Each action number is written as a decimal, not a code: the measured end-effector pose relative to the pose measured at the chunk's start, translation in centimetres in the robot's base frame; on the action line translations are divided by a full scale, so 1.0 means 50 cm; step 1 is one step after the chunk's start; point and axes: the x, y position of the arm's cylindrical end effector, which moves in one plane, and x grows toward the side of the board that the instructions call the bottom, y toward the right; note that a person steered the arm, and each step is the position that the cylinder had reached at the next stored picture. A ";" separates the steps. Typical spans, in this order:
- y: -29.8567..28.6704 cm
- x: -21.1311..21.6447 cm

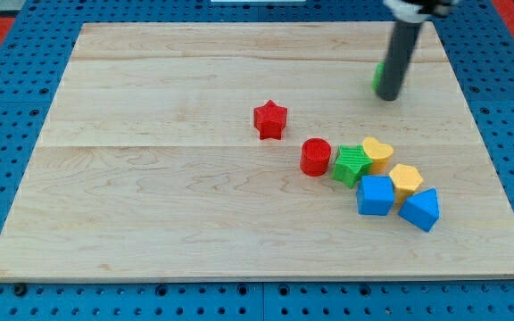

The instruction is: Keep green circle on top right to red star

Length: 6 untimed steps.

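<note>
The red star [270, 119] lies near the middle of the wooden board [150, 178]. The green circle [377, 77] is at the view's upper right, mostly hidden behind my rod; only a green sliver shows on the rod's left side. My tip [387, 96] rests on the board right at the green circle, on its right and lower side, far to the right of and above the red star.
A cluster lies right of and below the star: red cylinder [315, 157], green star [352, 165], yellow heart [378, 153], yellow block [406, 179], blue cube [375, 195], blue block [420, 209]. The board's right edge is near the tip.
</note>
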 end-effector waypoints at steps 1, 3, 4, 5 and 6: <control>0.070 -0.023; -0.128 -0.166; 0.039 -0.206; 0.129 -0.144; -0.039 -0.131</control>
